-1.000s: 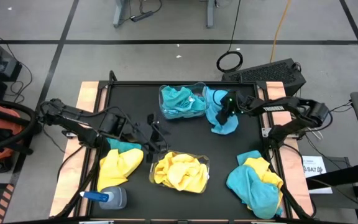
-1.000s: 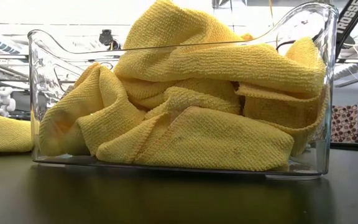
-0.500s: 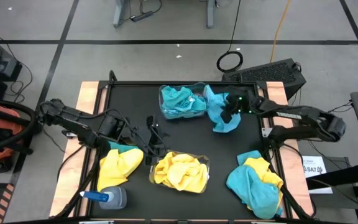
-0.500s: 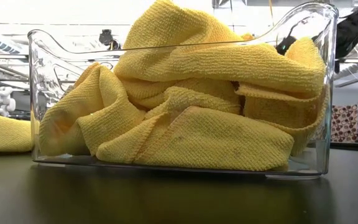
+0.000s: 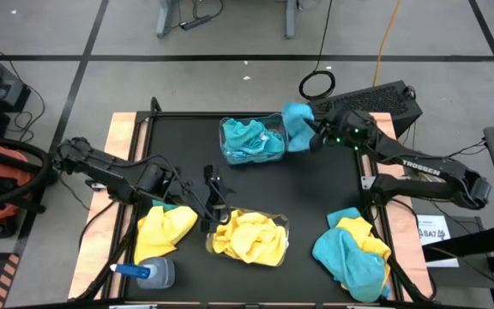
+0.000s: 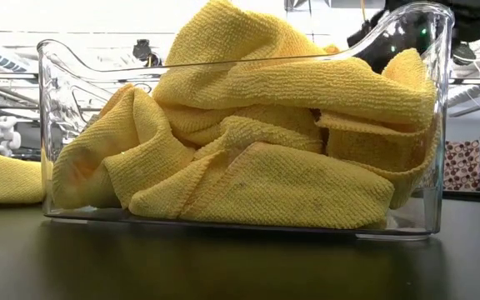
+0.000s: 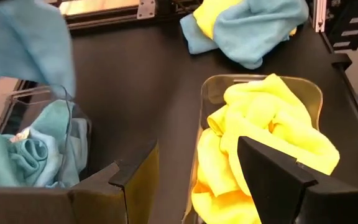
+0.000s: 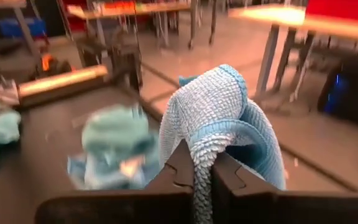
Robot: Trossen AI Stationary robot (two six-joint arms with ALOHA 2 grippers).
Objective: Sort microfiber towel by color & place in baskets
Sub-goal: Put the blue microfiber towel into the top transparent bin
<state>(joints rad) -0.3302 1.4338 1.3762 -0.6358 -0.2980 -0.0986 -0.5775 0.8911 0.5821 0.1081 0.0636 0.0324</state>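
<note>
Nearest the front edge, the yellow basket (image 5: 249, 236) sits full of yellow cloths, with a loose yellow cloth (image 5: 165, 227) to its left and a mixed yellow-and-turquoise pile (image 5: 354, 249) to its right. The left gripper (image 5: 211, 199) hangs spread and empty just left of that basket. Farther back, the blue basket (image 5: 251, 140) holds turquoise cloths. The right gripper (image 5: 314, 136) is clenched on a turquoise towel (image 5: 296, 124), lifted just right of the blue basket's right rim. The drop point lies a short way left; the right arm is nearer.
</note>
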